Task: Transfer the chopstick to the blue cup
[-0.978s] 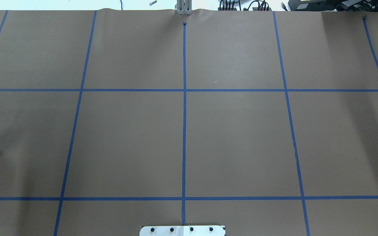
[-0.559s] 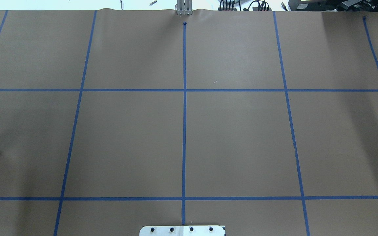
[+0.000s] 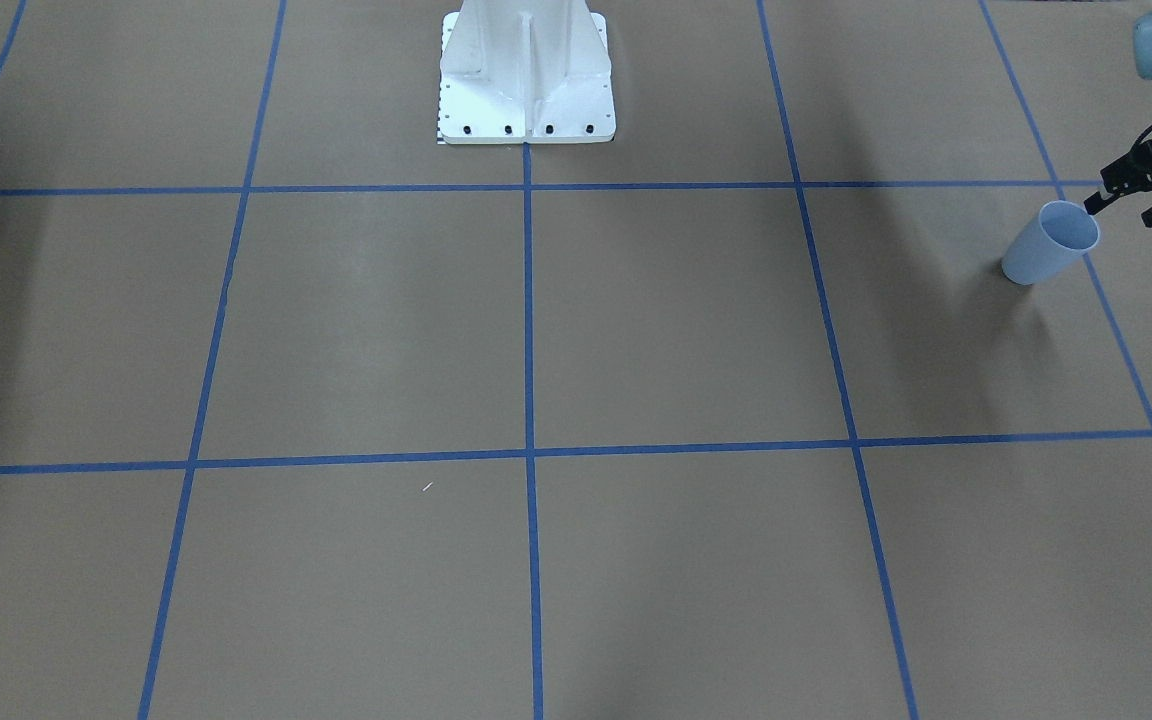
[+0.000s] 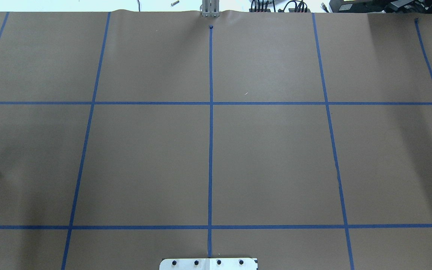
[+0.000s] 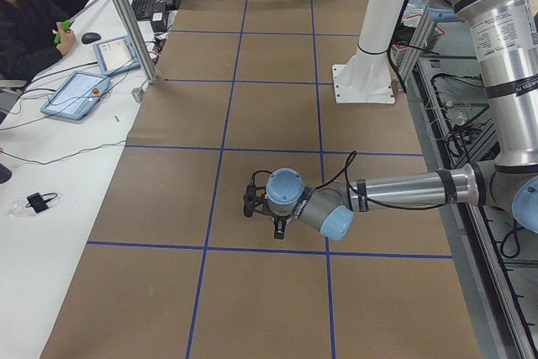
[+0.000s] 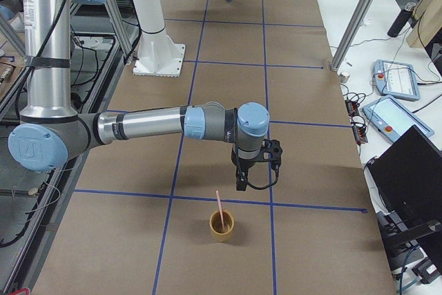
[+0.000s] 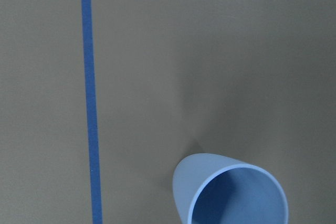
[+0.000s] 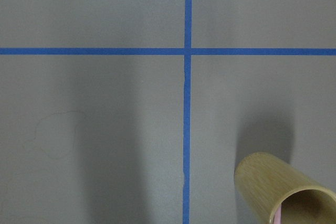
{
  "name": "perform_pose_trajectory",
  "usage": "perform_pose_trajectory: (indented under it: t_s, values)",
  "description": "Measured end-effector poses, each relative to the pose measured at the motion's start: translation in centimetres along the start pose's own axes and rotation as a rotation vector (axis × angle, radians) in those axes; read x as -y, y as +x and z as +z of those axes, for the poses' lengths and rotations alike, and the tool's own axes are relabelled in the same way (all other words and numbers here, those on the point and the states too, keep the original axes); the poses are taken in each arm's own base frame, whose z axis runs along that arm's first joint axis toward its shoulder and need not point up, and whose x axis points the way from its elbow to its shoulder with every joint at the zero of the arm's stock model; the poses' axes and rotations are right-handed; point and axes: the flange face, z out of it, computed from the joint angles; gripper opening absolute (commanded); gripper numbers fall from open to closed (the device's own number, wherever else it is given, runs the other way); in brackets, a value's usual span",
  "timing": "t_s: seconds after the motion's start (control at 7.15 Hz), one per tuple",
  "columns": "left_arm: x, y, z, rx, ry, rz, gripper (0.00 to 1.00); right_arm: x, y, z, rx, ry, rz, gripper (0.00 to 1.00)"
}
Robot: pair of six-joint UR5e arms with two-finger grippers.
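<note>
Right gripper (image 6: 254, 170) hovers near the tan cup (image 6: 222, 226) where the chopstick (image 6: 218, 205) stands; it is wide open. Left gripper (image 3: 1131, 200) looks parted and empty beside the blue cup (image 3: 1048, 245). Pickup is not yet made, I judge: centre over the stick's top, then pinch.

pale blue cup (image 3: 1036, 258), pink chopstick (image 6: 219, 205), tan cup (image 6: 222, 232), blue-gridded brown table (image 4: 144, 157)

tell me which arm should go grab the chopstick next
Right. The right gripper hangs just beside the tan cup that holds the chopstick, so it is likely only a short move away. The left gripper is at the other end, by the blue cup.
</note>
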Motion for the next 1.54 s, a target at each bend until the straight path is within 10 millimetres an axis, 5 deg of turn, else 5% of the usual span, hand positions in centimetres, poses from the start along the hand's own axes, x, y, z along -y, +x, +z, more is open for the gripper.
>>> perform_pose_trajectory:
  t_s: [1.12,1.26,1.54]
  values:
    - [0.5,-0.4,3.2,0.006,-0.066,0.018,0.93,0.0,0.1,0.3,0.014,-0.005,0.000,1.00]
    - [0.7,-0.6,3.4,0.008,-0.067,0.012,0.77,0.0,0.2,0.3,0.014,-0.005,0.000,1.00]
    - [1.5,-0.9,4.0,0.011,-0.071,-0.003,0.11,0.0,0.2,0.4,0.015,-0.007,0.001,1.00]
